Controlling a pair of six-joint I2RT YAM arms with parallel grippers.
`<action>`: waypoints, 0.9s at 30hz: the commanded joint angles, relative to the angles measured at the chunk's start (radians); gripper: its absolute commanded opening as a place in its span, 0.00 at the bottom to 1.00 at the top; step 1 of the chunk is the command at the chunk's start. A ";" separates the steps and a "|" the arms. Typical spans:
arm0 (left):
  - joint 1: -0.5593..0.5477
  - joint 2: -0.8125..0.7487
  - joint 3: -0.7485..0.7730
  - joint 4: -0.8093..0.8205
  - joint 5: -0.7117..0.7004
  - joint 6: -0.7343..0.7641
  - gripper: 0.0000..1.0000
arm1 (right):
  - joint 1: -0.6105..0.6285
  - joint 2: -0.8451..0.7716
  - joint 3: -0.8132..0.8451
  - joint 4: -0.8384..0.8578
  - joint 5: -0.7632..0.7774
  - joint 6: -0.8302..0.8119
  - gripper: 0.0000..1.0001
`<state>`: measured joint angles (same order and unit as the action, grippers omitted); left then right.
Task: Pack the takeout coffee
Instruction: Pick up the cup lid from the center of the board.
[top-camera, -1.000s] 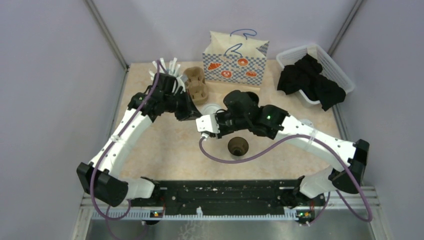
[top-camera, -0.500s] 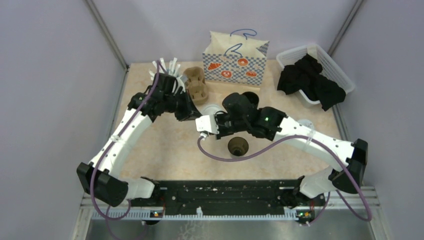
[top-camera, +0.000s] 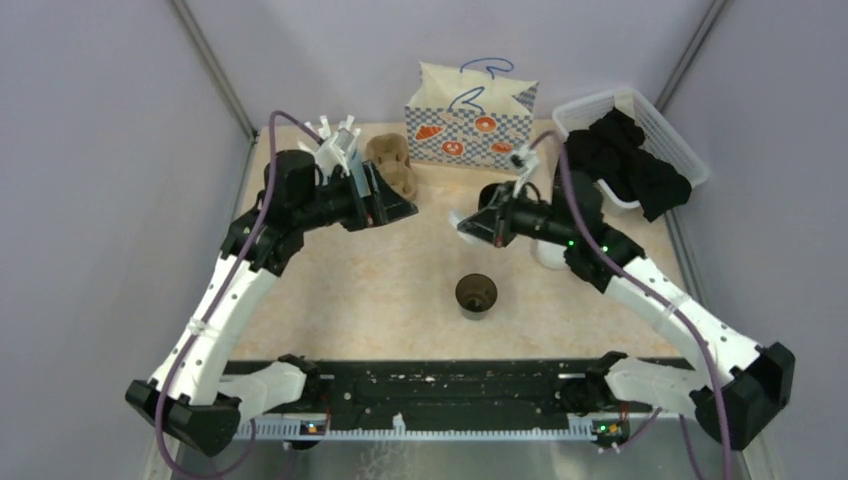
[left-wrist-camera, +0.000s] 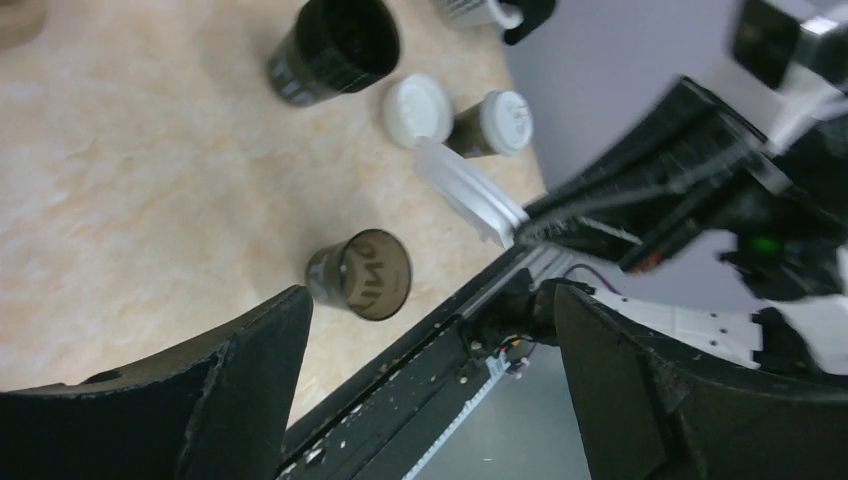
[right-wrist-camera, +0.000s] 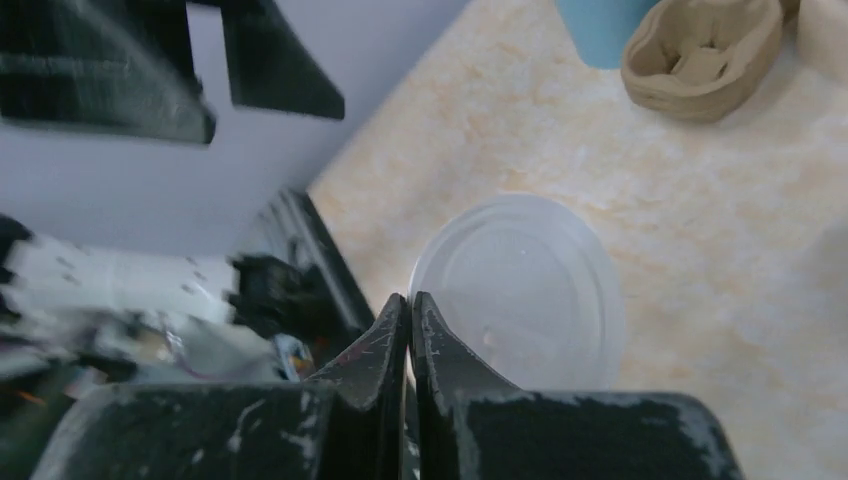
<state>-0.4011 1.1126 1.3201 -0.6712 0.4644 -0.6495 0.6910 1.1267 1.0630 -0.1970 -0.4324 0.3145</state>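
An open black paper cup (top-camera: 476, 294) (left-wrist-camera: 360, 275), brown inside, stands alone mid-table. My right gripper (top-camera: 467, 224) (right-wrist-camera: 410, 302) hangs above the table, shut on the rim of a round white lid (right-wrist-camera: 520, 290) (left-wrist-camera: 468, 190). Just behind it stands a larger black cup (top-camera: 500, 192) (left-wrist-camera: 335, 45). In the left wrist view a lidded cup (left-wrist-camera: 490, 122) and a loose white lid (left-wrist-camera: 418, 108) sit side by side. My left gripper (top-camera: 395, 208) (left-wrist-camera: 430, 390) is raised at left centre, open, with nothing between its fingers.
A checked paper bag (top-camera: 468, 125) stands at the back. The brown pulp carrier (top-camera: 392, 168) (right-wrist-camera: 705, 55) and a blue cup of straws (top-camera: 338, 140) are back left. A white basket (top-camera: 668, 128) with black cloth is back right.
The right gripper shut on the lid that lay on the table and carried it up and to the right. The left gripper opened wide and rose.
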 joint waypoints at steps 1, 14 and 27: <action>0.004 -0.016 -0.099 0.319 0.218 -0.018 0.99 | -0.223 -0.082 -0.226 0.548 -0.339 0.926 0.00; -0.003 0.000 -0.373 1.397 0.472 -0.620 0.98 | -0.291 0.011 -0.268 1.340 -0.266 1.731 0.00; -0.109 0.208 -0.230 1.809 0.393 -0.877 0.88 | -0.283 0.084 -0.128 1.460 -0.126 1.871 0.00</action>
<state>-0.4767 1.2861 1.0332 0.9161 0.9012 -1.4631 0.4038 1.1984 0.8913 1.1473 -0.6106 2.0651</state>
